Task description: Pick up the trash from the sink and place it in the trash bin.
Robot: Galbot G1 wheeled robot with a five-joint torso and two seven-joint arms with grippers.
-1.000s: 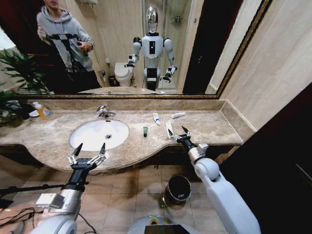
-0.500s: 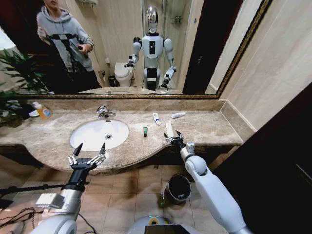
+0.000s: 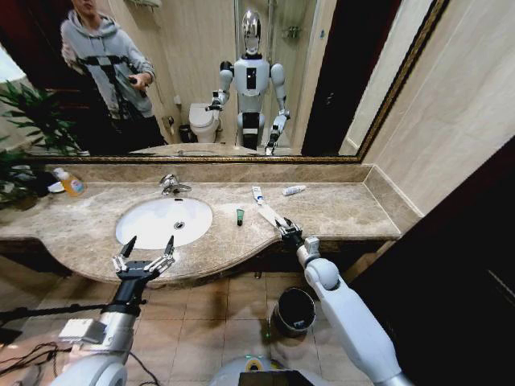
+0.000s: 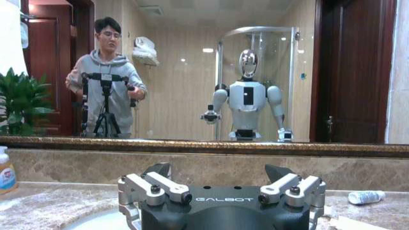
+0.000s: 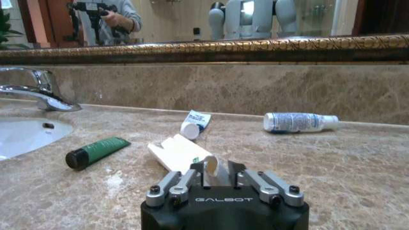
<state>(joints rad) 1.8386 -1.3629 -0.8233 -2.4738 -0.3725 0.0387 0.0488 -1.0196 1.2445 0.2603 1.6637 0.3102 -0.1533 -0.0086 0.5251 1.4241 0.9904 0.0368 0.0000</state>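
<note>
My right gripper [image 3: 286, 229] is closing on the near end of the long flat white packet [image 3: 270, 214] at the counter's front edge, right of the sink [image 3: 129, 229]. In the right wrist view the packet [image 5: 177, 152] slants out from the closing gripper [image 5: 219, 168] over the marble. A dark-green tube [image 3: 240, 215] [image 5: 97, 151] lies beside the basin. Farther back lie a white tube [image 3: 257, 195] [image 5: 193, 126] and a second white tube [image 3: 294, 190] [image 5: 299, 121]. The dark trash bin [image 3: 294, 310] stands on the floor under my right arm. My left gripper [image 3: 145, 251] [image 4: 221, 184] hangs open before the sink.
A chrome faucet [image 3: 170, 184] stands behind the basin, and a yellow bottle [image 3: 71, 183] sits at the far left by a plant [image 3: 24, 121]. A mirror [image 3: 362, 72] backs the counter. A dark panel [image 3: 459, 265] closes off the right side.
My right gripper went down and is closing on the packet. The packet, lying straight before, now slants towards the back left. The left arm has not moved.
</note>
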